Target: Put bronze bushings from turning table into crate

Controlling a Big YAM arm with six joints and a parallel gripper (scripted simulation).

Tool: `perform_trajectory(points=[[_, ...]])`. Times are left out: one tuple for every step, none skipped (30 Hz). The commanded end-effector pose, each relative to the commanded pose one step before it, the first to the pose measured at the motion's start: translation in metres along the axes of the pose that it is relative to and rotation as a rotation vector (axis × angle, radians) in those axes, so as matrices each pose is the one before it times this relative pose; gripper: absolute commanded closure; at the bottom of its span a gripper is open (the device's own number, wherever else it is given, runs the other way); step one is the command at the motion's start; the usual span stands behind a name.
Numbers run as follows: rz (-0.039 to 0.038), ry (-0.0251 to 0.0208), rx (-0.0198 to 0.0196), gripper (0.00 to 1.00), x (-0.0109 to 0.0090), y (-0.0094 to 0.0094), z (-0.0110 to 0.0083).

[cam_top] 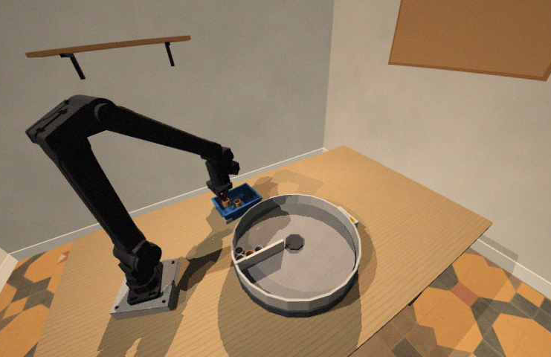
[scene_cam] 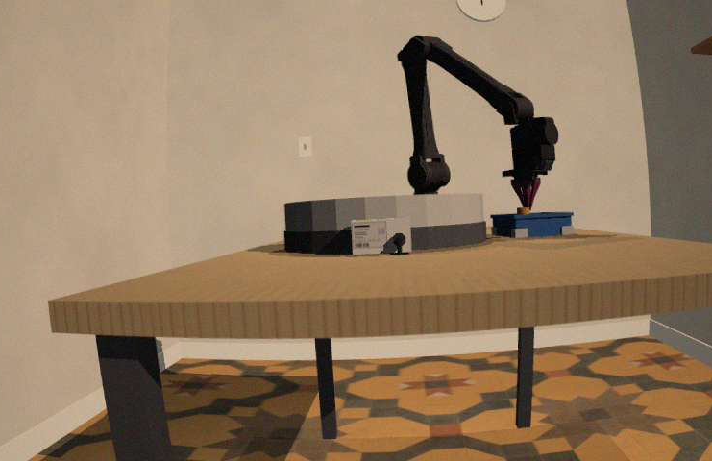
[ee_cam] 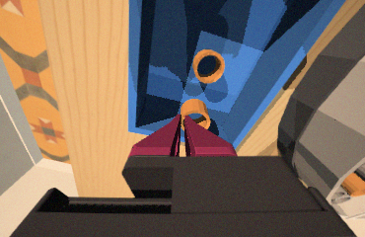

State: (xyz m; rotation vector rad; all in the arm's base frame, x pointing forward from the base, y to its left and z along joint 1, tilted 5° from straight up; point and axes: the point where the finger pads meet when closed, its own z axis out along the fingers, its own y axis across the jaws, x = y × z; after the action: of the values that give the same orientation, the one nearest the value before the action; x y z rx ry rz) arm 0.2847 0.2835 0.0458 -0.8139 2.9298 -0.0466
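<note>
The hollow bronze bushing (cam_top: pixel 226 202) (scene_cam: pixel 524 210) (ee_cam: pixel 190 106) is hanging at the blue rectangular crate's (cam_top: pixel 223 213) (scene_cam: pixel 541 224) (ee_cam: pixel 132 74) mouth, its wall apparently pinched between the gripper's (cam_top: pixel 224 198) (scene_cam: pixel 527 208) (ee_cam: pixel 182 118) maroon fingertips. Lowering straight, clear of the second bronze bushing (cam_top: pixel 237 204) (ee_cam: pixel 195 65), then opening gently, should be keeping both upright.

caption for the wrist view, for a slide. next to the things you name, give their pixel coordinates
Gripper (cam_top: pixel 224 198) (scene_cam: pixel 527 208) (ee_cam: pixel 182 118) pinching one bronze bushing (cam_top: pixel 226 203) (scene_cam: pixel 524 211) (ee_cam: pixel 192 106) at the blue crate (cam_top: pixel 230 213) (scene_cam: pixel 541 224) (ee_cam: pixel 133 74), another (cam_top: pixel 237 205) (ee_cam: pixel 208 80) inside

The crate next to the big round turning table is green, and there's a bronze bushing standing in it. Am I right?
Not quite: the crate is blue, not green. The top view shows it, next to the turning table.
</note>
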Motion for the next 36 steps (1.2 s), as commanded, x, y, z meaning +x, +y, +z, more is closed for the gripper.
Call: perform_trajectory(points=[[-0.00248,0.00626,0.00265,1.00,0.00084,-0.00528,0.01029],[0.00000,0.00005,0.00000,1.00,0.00004,-0.00001,0.00190],[0.00000,0.00005,0.00000,1.00,0.00005,-0.00001,0.00190],[0.00000,0.00005,0.00000,1.00,0.00004,-0.00001,0.00189],[0.00000,0.00005,0.00000,1.00,0.00005,-0.00001,0.00185],[0.00000,0.00005,0.00000,1.00,0.00005,-0.00001,0.00179],[0.00000,0.00005,0.00000,1.00,0.00004,-0.00001,0.00171],[0.00000,0.00005,0.00000,1.00,0.00004,-0.00001,0.00163],[0.00000,0.00004,0.00000,1.00,0.00004,-0.00001,0.00152],[-0.00022,0.00003,-0.00002,1.00,0.00005,0.00008,0.00140],[-0.00029,0.00002,-0.00003,1.00,0.00006,0.00011,0.00128],[-0.00011,0.00003,-0.00001,1.00,0.00004,0.00004,0.00116],[0.00009,0.00003,0.00001,1.00,0.00001,-0.00004,0.00103],[0.00023,0.00004,0.00002,1.00,0.00000,-0.00009,0.00090],[0.00018,0.00003,0.00001,1.00,0.00000,-0.00008,0.00076],[0.00000,0.00000,0.00000,1.00,0.00000,0.00000,0.00000],[0.00000,0.00000,0.00000,1.00,0.00000,0.00000,0.00000],[-0.00171,0.00471,0.00113,1.00,0.00131,0.00021,0.00058],[0.00059,-0.00467,-0.00120,1.00,-0.00116,0.00021,0.00050],[0.00030,-0.00004,0.00000,1.00,-0.00003,-0.00011,0.00039],[0.00018,0.00033,0.00010,1.00,0.00007,-0.00010,0.00027],[-0.00011,0.00302,0.00079,1.00,0.00073,-0.00024,0.00017],[-0.00002,0.00118,0.00031,1.00,0.00029,-0.00010,0.00009],[0.00005,-0.00032,-0.00008,1.00,-0.00008,0.00001,0.00004],[0.00001,-0.00006,-0.00002,1.00,-0.00002,0.00000,0.00001],[0.00000,0.00000,0.00000,1.00,0.00000,0.00000,0.00000],[0.00000,0.00000,0.00000,1.00,0.00000,0.00000,0.00000],[0.00000,0.00000,0.00000,1.00,0.00000,0.00000,0.00000],[0.00000,0.00000,0.00000,1.00,0.00000,0.00000,0.00000],[0.00000,0.00000,0.00000,1.00,0.00000,0.00000,0.00000],[0.00000,0.00000,0.00000,1.00,0.00000,0.00000,0.00000],[0.00000,0.00000,0.00000,1.00,0.00000,0.00000,0.00000],[0.00000,0.00000,0.00000,1.00,0.00000,0.00000,0.00000],[0.00000,0.00000,0.00000,1.00,0.00000,0.00000,0.00000],[0.00000,0.00000,0.00000,1.00,0.00000,0.00000,0.00000],[0.00000,0.00000,0.00000,1.00,0.00000,0.00000,0.00000]])
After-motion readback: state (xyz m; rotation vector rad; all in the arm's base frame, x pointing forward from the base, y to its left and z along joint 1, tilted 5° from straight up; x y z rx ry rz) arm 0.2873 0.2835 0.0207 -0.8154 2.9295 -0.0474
